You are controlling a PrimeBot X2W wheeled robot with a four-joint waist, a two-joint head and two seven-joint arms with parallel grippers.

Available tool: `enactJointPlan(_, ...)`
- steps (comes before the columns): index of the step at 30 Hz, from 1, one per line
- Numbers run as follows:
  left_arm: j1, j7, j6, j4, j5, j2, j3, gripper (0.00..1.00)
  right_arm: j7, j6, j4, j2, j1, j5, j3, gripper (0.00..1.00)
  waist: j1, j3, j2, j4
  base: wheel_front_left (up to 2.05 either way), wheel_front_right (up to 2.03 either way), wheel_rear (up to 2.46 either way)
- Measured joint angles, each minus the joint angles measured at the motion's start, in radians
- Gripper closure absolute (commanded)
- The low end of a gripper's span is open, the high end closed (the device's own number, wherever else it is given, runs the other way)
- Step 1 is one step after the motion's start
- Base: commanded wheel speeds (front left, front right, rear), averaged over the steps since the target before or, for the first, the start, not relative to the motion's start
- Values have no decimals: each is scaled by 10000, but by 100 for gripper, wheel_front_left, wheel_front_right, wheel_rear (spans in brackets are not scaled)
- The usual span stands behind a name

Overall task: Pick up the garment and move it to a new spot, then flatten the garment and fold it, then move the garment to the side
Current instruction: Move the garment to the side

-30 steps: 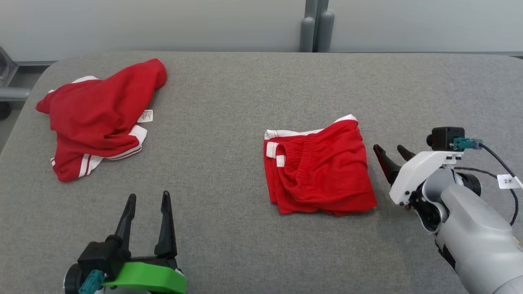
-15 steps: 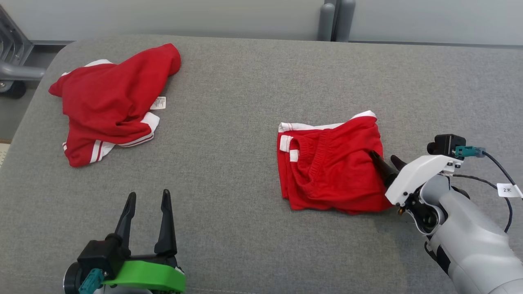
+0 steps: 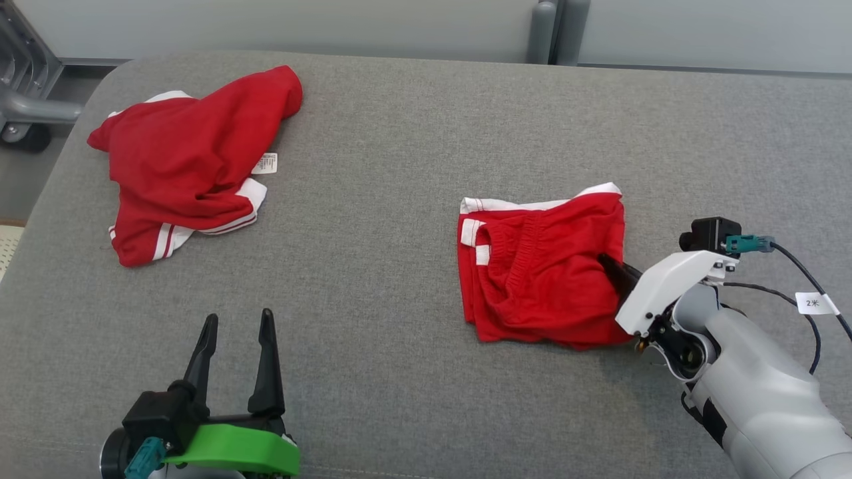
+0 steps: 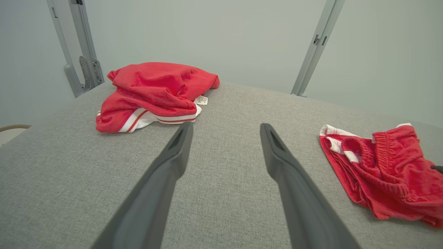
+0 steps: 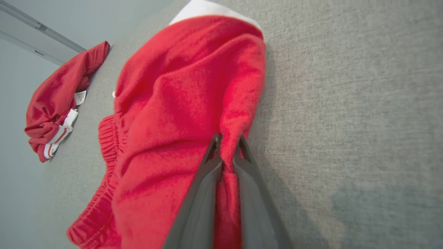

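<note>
Folded red shorts (image 3: 539, 279), white trim, lie flat on the grey table (image 3: 386, 199), right of centre. Right gripper (image 5: 226, 143) is at their right edge, jaws pinched together on a ridge of red fabric. Left gripper (image 3: 236, 326) hangs over bare table at near left, fingers spread apart, touching nothing. Second red garment (image 3: 190, 163) lies crumpled at far left, well apart from the shorts.

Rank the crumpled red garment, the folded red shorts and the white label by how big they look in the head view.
Largest: crumpled red garment
Next: folded red shorts, somewhat smaller
Smallest: white label
</note>
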Motion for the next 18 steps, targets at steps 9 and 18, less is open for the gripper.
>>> enactJointPlan(9,2,0,0,8,10,0,182,0,-104,2,-203,-268,-55,-52,332,100,0,-86,0,-251,0,0,0)
enactJointPlan(18,2,0,0,-174,86,0,167,0,-205,2,-132,-1262,-537,-374,384,100,0,-82,0,-656,0,0,0)
